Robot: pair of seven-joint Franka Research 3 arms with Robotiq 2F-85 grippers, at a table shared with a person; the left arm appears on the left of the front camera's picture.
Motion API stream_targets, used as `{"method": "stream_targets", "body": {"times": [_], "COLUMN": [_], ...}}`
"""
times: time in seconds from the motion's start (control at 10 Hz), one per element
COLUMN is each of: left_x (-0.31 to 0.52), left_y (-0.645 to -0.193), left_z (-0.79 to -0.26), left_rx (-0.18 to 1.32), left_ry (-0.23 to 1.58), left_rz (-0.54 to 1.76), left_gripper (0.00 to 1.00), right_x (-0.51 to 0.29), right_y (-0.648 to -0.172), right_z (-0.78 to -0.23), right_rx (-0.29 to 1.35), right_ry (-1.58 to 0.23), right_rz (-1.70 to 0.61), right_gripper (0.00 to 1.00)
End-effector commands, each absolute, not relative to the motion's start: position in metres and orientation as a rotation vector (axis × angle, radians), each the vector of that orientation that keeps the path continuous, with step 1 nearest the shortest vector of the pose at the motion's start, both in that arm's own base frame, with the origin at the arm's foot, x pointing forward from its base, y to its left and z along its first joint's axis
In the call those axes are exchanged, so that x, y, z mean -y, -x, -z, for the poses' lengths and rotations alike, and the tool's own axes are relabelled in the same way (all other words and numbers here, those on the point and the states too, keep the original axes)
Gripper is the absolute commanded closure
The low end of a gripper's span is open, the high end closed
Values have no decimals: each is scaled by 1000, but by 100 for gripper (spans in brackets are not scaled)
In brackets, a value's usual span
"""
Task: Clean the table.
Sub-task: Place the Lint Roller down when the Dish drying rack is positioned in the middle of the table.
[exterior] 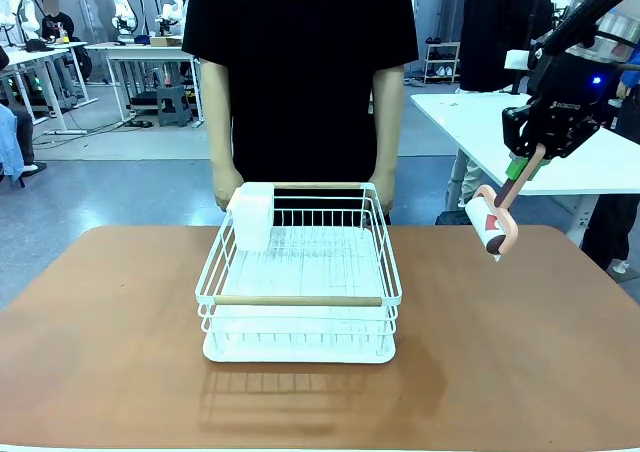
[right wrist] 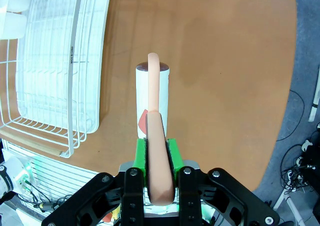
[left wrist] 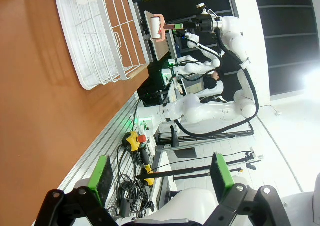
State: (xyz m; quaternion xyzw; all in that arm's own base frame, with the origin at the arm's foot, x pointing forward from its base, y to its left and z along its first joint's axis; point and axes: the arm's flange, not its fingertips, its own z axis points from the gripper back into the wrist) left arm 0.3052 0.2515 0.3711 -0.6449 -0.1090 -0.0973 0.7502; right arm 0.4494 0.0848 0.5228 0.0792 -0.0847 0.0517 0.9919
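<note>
The reddish-brown table [exterior: 100, 302] spreads across the front view. My right gripper [exterior: 530, 162] hangs above the table's far right part, shut on the peach handle of a lint roller [exterior: 490, 227]. The roller's white roll points down, a little above the tabletop. In the right wrist view the green pads [right wrist: 142, 151] clamp the handle and the lint roller [right wrist: 152, 96] stands over bare table [right wrist: 225, 61]. My left gripper [left wrist: 161, 173] is open and holds nothing. It points past the table's [left wrist: 40, 86] edge, and the lint roller [left wrist: 158, 27] shows far off.
A white wire rack [exterior: 300, 300] with wooden handles stands at the table's middle, with a white container [exterior: 252, 215] at its far left corner. A person in black stands behind it, hands at the far rim. A white-topped table [exterior: 480, 122] stands at the back right.
</note>
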Motion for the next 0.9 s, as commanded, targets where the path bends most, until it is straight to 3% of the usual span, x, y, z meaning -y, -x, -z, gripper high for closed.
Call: {"method": "stream_targets", "body": {"times": [0.0, 0.3, 0.5, 0.8], "left_x": [-254, -254, -254, -254], "left_y": [-304, -304, -304, -304], "left_z": [-371, -371, -371, -371], "left_rx": [244, 244, 244, 244], "left_ry": [1403, 1403, 1403, 1403], "left_rz": [209, 209, 209, 209], "left_gripper": [0, 0, 0, 0], "right_x": [-86, -85, -78, -56], "right_y": [-448, -449, -464, -460], "right_z": [-526, -523, -512, -495], "right_rx": [174, 170, 98, 116], "right_ry": [-156, -159, -168, -277], "right_rz": [-108, -104, 308, 772], "right_gripper": [78, 78, 78, 78]}}
